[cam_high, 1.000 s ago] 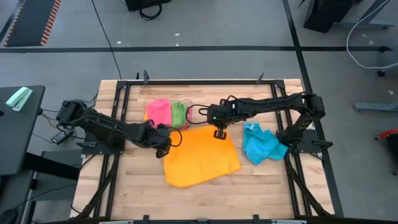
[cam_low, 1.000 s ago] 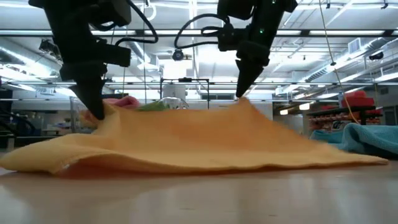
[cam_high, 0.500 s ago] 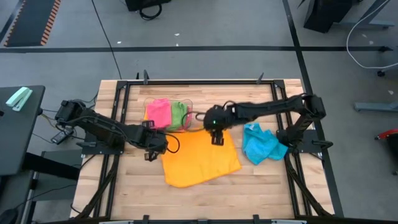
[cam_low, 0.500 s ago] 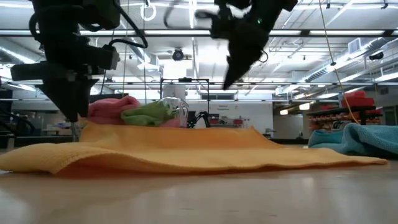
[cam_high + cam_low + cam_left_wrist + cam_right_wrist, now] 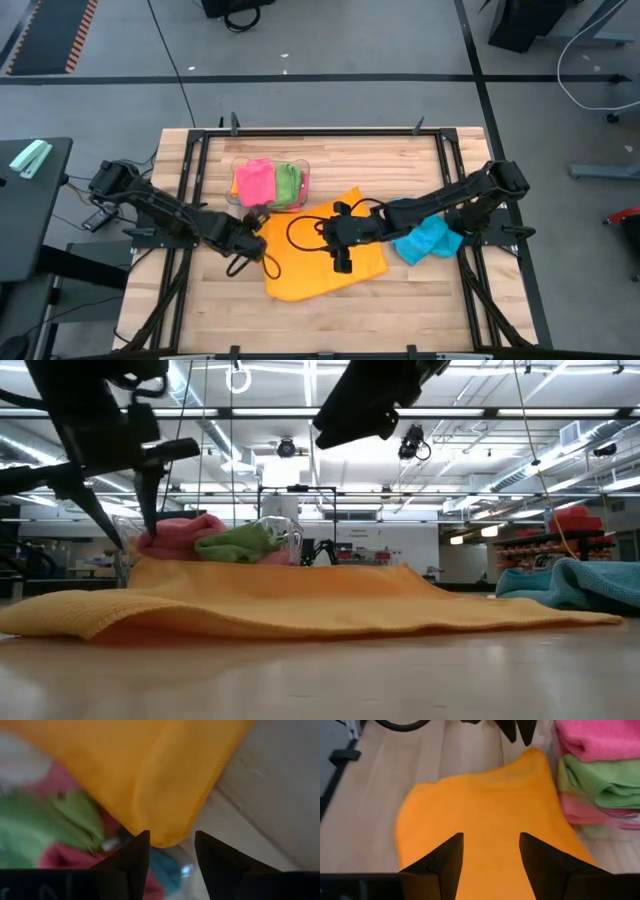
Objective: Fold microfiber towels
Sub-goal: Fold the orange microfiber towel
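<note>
The soft, light orange-yellow microfiber towel lay limp on the wooden worktop; both end effectors, left and right, hung spread and empty, so its corners looked best for pinching.

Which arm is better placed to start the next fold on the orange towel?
Probably the right. The right gripper hangs open over the orange towel near its front edge. The left gripper is open at the towel's left edge, partly off the cloth.

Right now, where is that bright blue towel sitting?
In the high view the blue towel lies crumpled on the table's right side, just right of the flat orange towel, beside the right arm.
</note>
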Motion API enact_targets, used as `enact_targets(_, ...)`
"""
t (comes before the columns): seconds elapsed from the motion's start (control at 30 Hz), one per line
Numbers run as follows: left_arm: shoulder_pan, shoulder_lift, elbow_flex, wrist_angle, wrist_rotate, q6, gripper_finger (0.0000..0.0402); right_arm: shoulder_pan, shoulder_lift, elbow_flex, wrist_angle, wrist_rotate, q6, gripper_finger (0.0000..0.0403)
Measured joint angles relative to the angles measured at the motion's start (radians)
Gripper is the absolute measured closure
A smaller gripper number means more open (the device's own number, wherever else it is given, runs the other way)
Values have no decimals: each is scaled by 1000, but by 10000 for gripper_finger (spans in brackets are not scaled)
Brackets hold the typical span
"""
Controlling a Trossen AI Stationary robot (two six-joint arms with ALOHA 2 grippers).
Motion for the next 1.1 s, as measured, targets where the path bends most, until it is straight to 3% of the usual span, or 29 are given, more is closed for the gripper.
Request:
enact_targets(0.27,-27,8,0,22,-2,377,237,68,0,0,49,56,29,201)
enact_targets(0.6,5,75,0,24,40,480,239,113,0,0,104,124,44,201)
enact_targets(1.1,55,132,0,44,-1,555,279,154,0,0,137,131,68,201)
